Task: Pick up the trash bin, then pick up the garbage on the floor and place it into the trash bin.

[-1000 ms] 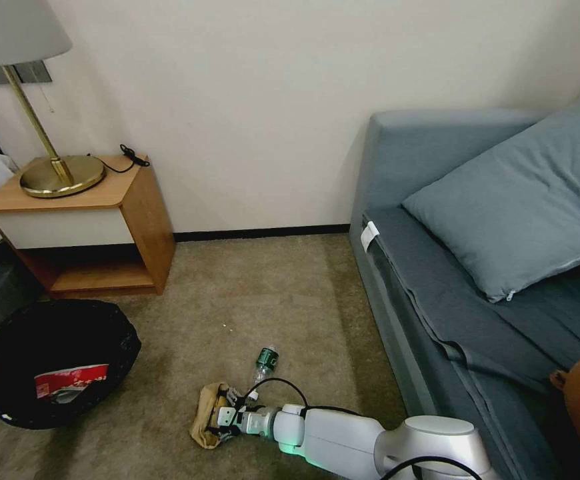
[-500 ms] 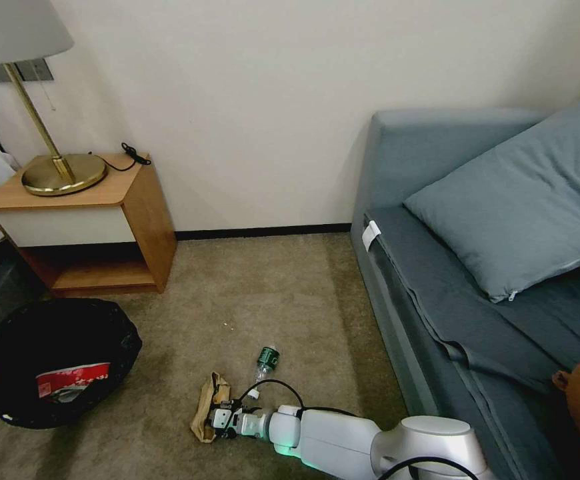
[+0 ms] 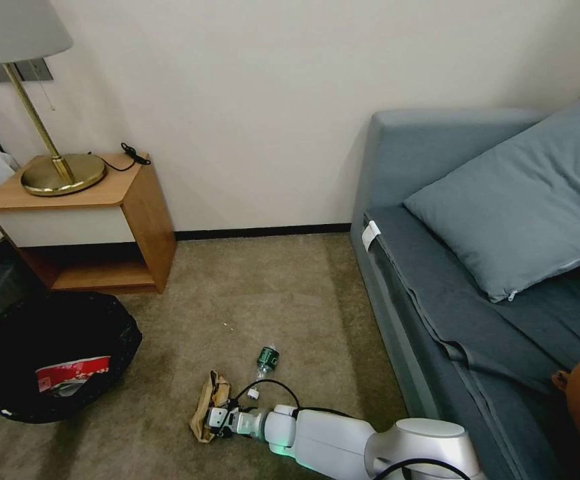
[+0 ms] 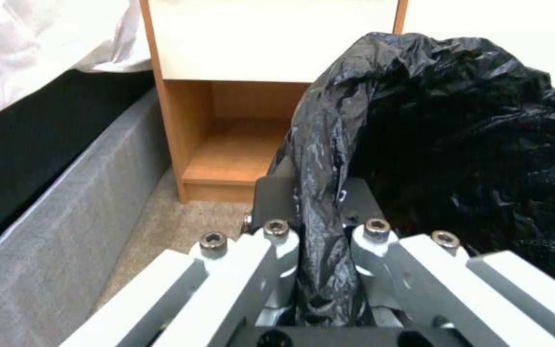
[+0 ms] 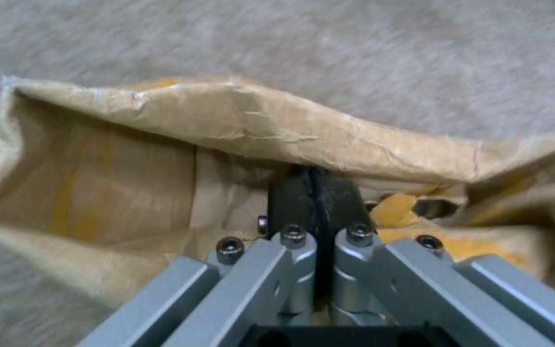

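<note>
Nearby, the bottle (image 3: 267, 361) flanks the right gripper (image 3: 208, 423) clamping the tan paper scrap (image 5: 162, 144); left gripper (image 4: 319, 231) pinches the trash bin (image 3: 50, 357).

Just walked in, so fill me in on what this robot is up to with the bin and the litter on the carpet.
It is clearing litter. The left pincer is shut on the folded black bag rim of the round black-lined trash bin, which has a red-and-white wrapper inside. The right pincer is down at the carpet, shut on the crumpled tan paper scrap, which seems still to be on the floor. A small green-labelled plastic bottle lies on the carpet just beyond it, untouched.
</note>
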Controlling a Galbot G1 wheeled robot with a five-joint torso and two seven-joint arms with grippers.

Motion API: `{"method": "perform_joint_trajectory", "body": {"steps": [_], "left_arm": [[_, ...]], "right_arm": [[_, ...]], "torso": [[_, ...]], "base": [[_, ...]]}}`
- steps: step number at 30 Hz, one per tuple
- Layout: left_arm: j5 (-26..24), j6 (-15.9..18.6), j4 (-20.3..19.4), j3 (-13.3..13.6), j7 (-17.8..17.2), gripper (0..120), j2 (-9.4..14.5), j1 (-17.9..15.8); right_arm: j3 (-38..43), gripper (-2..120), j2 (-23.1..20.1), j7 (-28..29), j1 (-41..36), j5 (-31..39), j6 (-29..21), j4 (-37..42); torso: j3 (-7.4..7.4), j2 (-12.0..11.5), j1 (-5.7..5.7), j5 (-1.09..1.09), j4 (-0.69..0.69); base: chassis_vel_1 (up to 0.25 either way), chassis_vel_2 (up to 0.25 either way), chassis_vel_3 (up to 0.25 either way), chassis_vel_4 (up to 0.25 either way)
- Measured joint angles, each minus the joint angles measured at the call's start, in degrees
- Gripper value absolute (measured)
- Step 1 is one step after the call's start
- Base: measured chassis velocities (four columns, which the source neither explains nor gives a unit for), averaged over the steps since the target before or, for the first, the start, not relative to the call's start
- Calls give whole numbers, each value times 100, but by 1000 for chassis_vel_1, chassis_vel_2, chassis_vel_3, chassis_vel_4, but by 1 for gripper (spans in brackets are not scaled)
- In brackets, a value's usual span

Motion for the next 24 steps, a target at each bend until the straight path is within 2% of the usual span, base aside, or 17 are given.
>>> {"method": "perform_joint_trajectory", "body": {"steps": [17, 24], "left_arm": [[-54, -6, 5, -3, -64, 4, 28, -36], [-97, -11, 128, -43, -61, 4, 135, -40]], "right_arm": [[355, 0, -249, 10, 158, 42, 88, 366], [683, 0, -381, 16, 352, 46, 173, 575]], "torso": [[0, 1, 0, 2, 0], [0, 1, 0, 2, 0]], "base": [[0, 0, 0, 0], [0, 0, 0, 0]]}}
